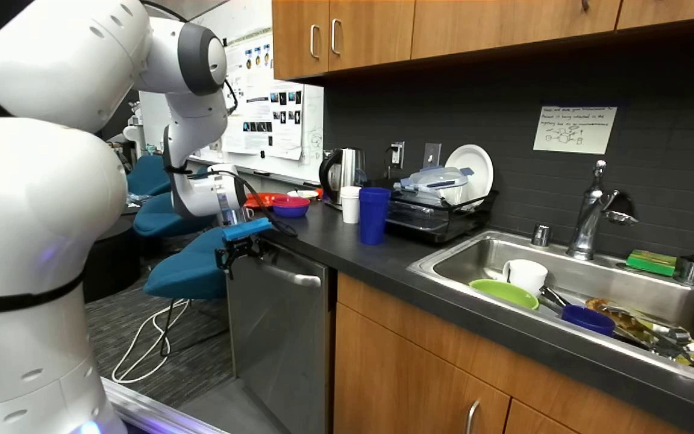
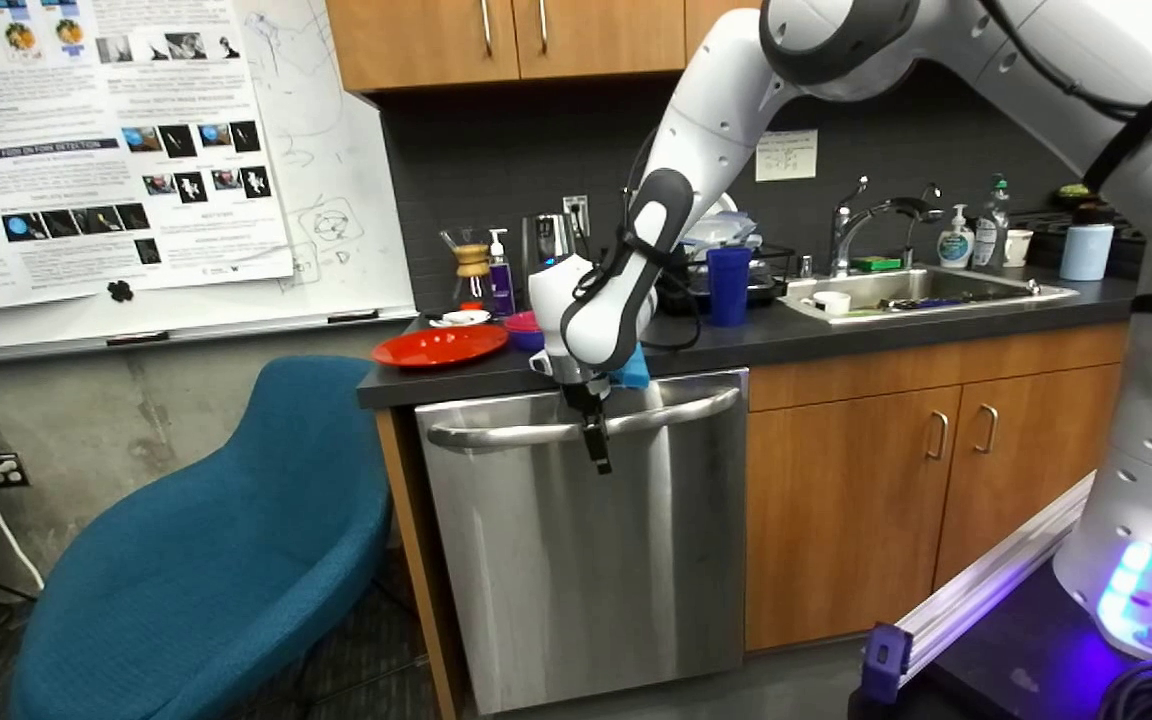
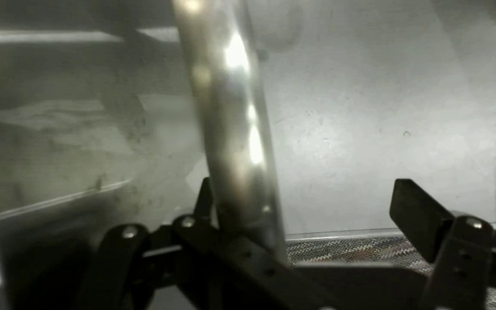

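My black gripper (image 3: 303, 193) stands open at the metal bar handle (image 3: 239, 142) of the stainless dishwasher (image 2: 576, 560). In the wrist view the handle runs down between the two fingers, close to the left one and covering part of it. Whether they touch cannot be told. A wide gap separates the handle from the right finger (image 3: 418, 215). Both exterior views show the gripper (image 1: 242, 260) pointing down in front of the dishwasher's upper part, and the handle (image 2: 681, 412) passes between the gripper's fingers. A blue piece (image 1: 247, 229) sits on the wrist.
Above the dishwasher is a dark counter (image 1: 365, 258) with a red plate (image 2: 439, 346), bowls (image 1: 291, 206), a blue cup (image 1: 373, 216) and a dish rack (image 1: 431, 223). A sink (image 1: 443, 265) holds dishes. Teal chairs (image 2: 206, 560) stand beside the dishwasher; wooden cabinets (image 2: 836, 500) adjoin it.
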